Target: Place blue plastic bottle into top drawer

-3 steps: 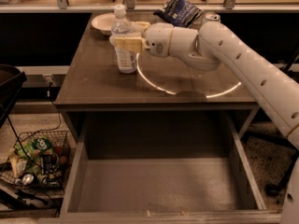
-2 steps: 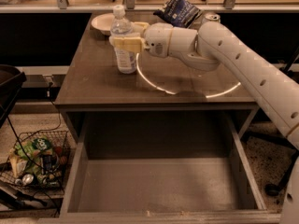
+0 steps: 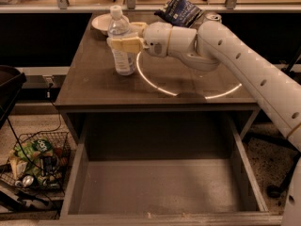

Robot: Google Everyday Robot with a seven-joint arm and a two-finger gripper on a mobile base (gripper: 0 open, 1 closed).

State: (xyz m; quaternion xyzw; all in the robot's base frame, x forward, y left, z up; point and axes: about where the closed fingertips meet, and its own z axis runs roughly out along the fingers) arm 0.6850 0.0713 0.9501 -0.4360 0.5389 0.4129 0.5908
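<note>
The blue plastic bottle (image 3: 122, 55) stands upright at the back left of the brown table top (image 3: 155, 95); it is clear with a white cap. My gripper (image 3: 126, 36) reaches in from the right and its pale fingers (image 3: 124, 44) clasp the bottle at mid height, one in front and one behind. The bottle's base is at the table surface. The top drawer (image 3: 160, 192) is pulled fully open below the table's front edge, grey, with a bare bottom.
A white bowl (image 3: 100, 22) sits behind the bottle. A dark blue snack bag (image 3: 181, 11) and a can (image 3: 212, 17) stand at the back right. A wire basket of trash (image 3: 35, 166) is on the floor at left.
</note>
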